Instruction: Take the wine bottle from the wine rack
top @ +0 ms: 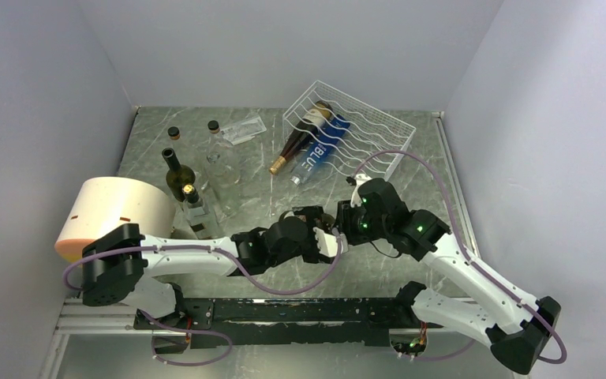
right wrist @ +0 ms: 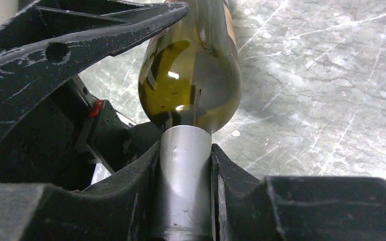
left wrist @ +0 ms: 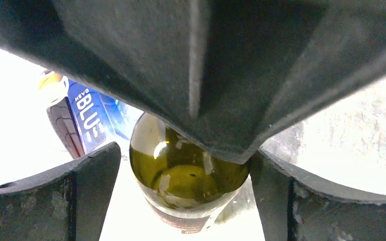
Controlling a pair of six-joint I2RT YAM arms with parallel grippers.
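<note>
The right gripper (right wrist: 186, 160) is clamped tight on the silver-foiled neck of a green wine bottle (right wrist: 191, 75), and from where I stand that is the only firm hold on it. The bottle sits at the middle of the overhead view, above the table (top: 268, 189) and well apart from the wine rack (top: 363, 130) in the upper right, where a dark bottle (top: 306, 130) and a blue bottle (top: 321, 154) lie in the cradles. Its base is clear of the table. The left gripper (left wrist: 186, 196) has its jaws spread wide around the bottle's body. A sliver of light shows beside one of its fingers (left wrist: 80, 191), so I judge it isn't gripping.

The worry is the weight hanging on slick foil: the neck could slide or pivot and the glass drop onto the stone. If the left jaws close off-centre on that round body, they could shove it sideways and twist it loose. If the right lets go first, it falls.
</note>
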